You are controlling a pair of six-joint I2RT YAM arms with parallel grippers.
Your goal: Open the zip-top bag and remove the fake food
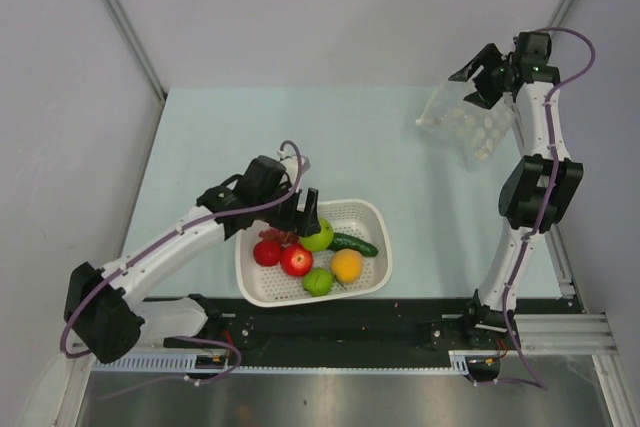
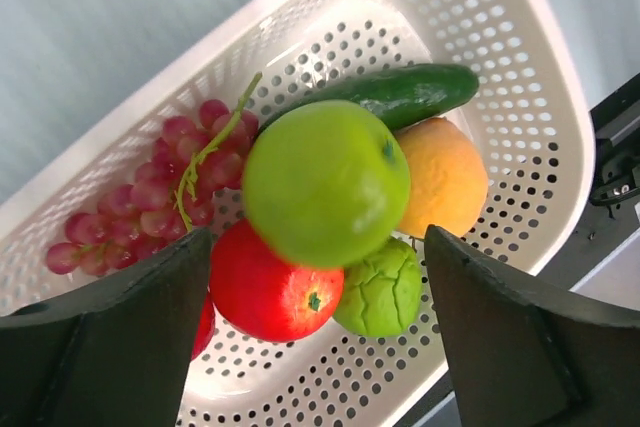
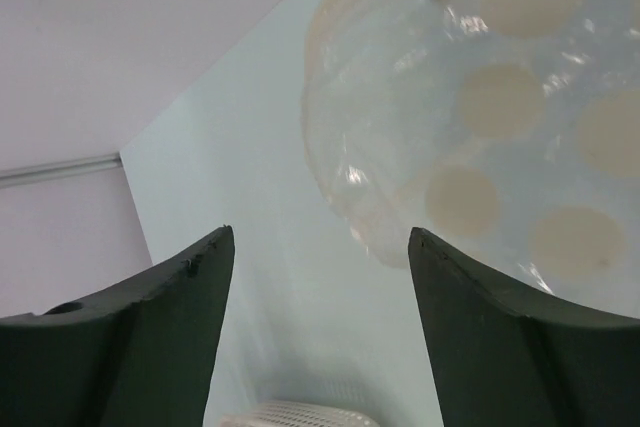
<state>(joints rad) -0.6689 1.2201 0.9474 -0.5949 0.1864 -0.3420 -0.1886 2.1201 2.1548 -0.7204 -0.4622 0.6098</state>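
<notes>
Two sets of jaws are both wide apart and hold nothing. The left jaws hang just over the white basket at the near side of the tabletop. The fake food is in the basket. A green apple sits on top, between the left jaws but not touching them. Around it are a red apple, a cucumber, an orange fruit and grapes. The zip-top bag is well apart from them at the back right, close to the right jaws.
</notes>
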